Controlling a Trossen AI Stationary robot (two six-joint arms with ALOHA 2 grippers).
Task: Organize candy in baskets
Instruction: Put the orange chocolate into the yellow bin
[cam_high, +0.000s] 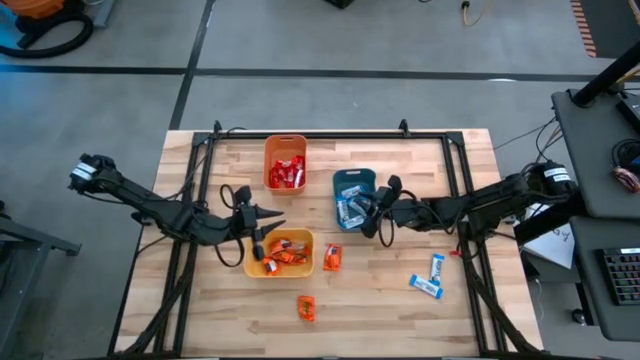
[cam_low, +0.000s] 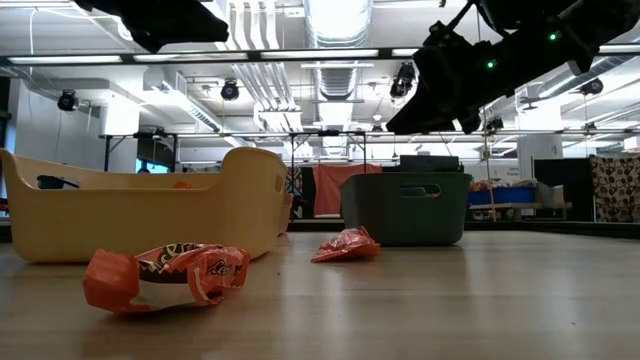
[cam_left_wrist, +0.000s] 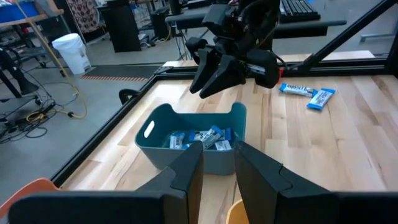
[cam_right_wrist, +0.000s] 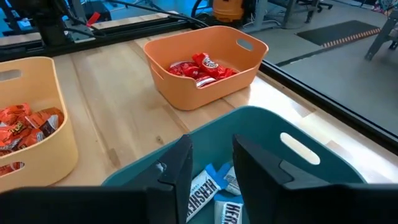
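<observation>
Three baskets stand on the wooden table. The orange basket (cam_high: 285, 162) holds red candy (cam_right_wrist: 202, 66). The teal basket (cam_high: 354, 198) holds blue-and-white candy (cam_left_wrist: 202, 138). The yellow basket (cam_high: 280, 252) holds orange candy (cam_high: 285, 250). My right gripper (cam_right_wrist: 211, 149) hovers open above the teal basket with nothing between its fingers. My left gripper (cam_left_wrist: 217, 155) hangs slightly open and empty over the yellow basket's far rim, pointing toward the teal basket. Loose on the table lie two orange candies (cam_high: 331, 258) (cam_high: 306, 307) and two blue-and-white ones (cam_high: 437, 266) (cam_high: 425, 287).
A black frame (cam_high: 330, 134) runs around the table's far edge and sides. The loose candies lie on the near half of the table, toward the right. In the low view, one orange candy (cam_low: 165, 275) lies close to the camera.
</observation>
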